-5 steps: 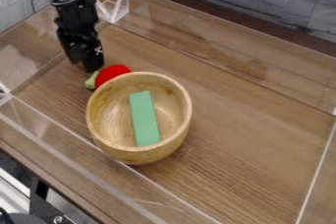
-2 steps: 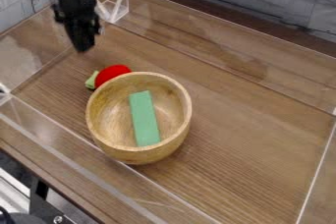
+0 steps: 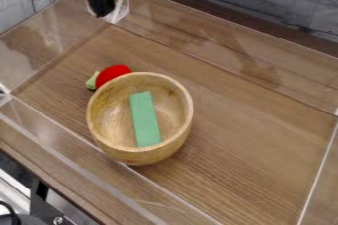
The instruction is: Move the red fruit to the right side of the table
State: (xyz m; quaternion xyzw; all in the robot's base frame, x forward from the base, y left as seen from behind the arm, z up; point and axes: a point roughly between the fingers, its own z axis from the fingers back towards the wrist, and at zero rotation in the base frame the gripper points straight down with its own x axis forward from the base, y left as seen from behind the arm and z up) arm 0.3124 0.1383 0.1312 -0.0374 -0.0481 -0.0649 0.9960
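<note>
Red fruit (image 3: 114,74) sits against the bowl (image 3: 97,120) rim on the surface (image 3: 251,91), tool clenched in view up top; a hasty regrasp could clip the rim and shove the bowl.

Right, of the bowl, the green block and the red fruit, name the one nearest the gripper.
The red fruit, just outside the bowl's rim; the green block lies inside the bowl, farther off.
</note>
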